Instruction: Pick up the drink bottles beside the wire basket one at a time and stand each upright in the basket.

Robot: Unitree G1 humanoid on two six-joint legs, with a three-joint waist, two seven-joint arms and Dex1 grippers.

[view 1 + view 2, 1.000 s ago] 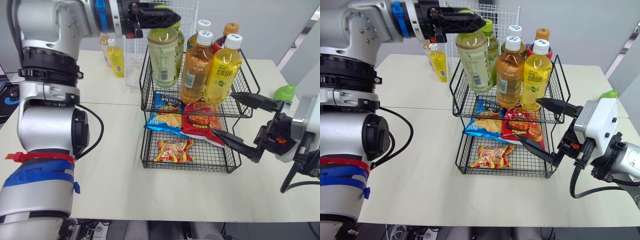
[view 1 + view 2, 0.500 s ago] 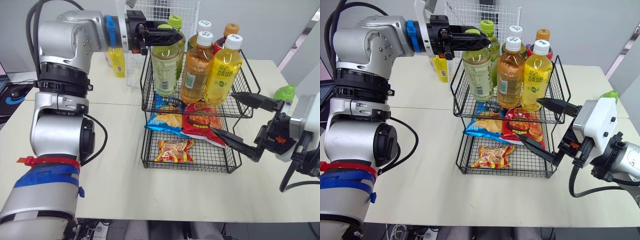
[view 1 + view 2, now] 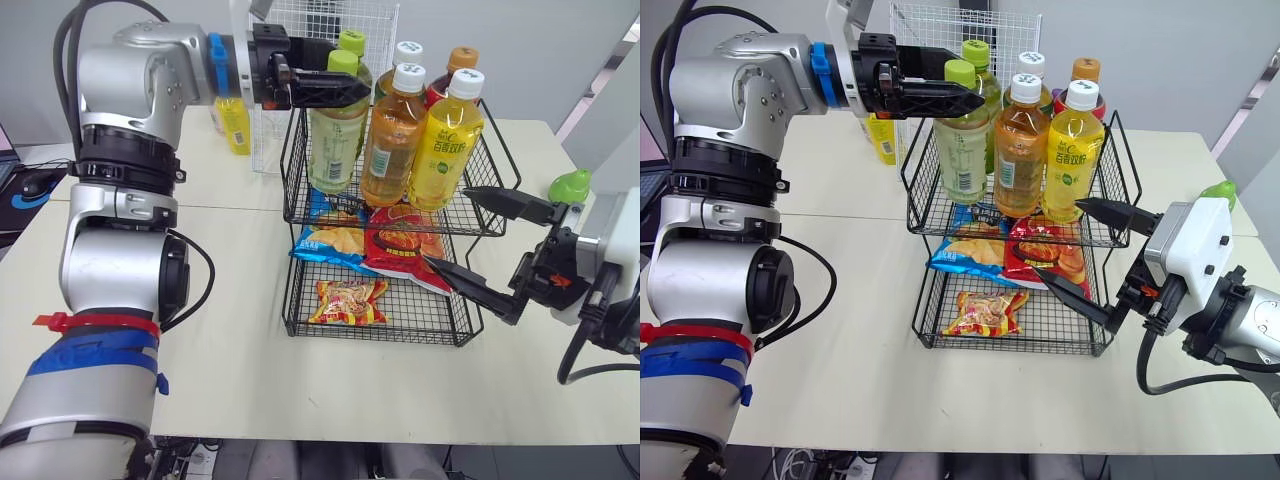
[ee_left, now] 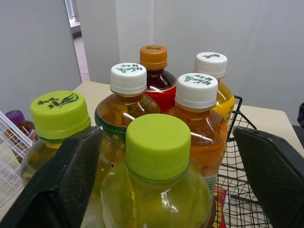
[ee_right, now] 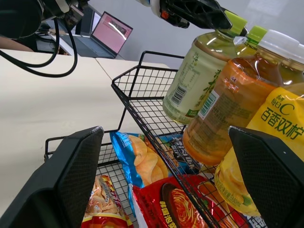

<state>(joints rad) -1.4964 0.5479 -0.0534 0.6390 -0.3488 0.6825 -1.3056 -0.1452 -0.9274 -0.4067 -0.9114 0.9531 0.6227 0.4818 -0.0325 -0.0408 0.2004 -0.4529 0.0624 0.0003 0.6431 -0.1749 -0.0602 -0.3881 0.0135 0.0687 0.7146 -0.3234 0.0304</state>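
A green-capped tea bottle [image 3: 330, 140] stands upright at the left front of the wire basket's top tier [image 3: 470, 215], beside several other upright bottles, among them an amber one [image 3: 392, 130] and a yellow one [image 3: 445, 140]. My left gripper [image 3: 340, 88] is open, and its fingers straddle the bottle's green cap [image 4: 157, 146] without touching it. A small yellow bottle [image 3: 232, 120] stands on the table left of the basket, partly hidden by my left arm. My right gripper [image 3: 448, 227] hangs open at the basket's right front, with nothing between its fingers.
A white wire grid panel [image 3: 270, 130] stands behind the basket's left side. Snack bags [image 3: 400, 245] lie on the bottom tier. A green object [image 3: 568, 185] sits at the table's right. A laptop [image 5: 114, 33] is on the far table.
My left arm carried the green-capped bottle down into the top tier. The left gripper then opened and let it go. The right arm stayed put.
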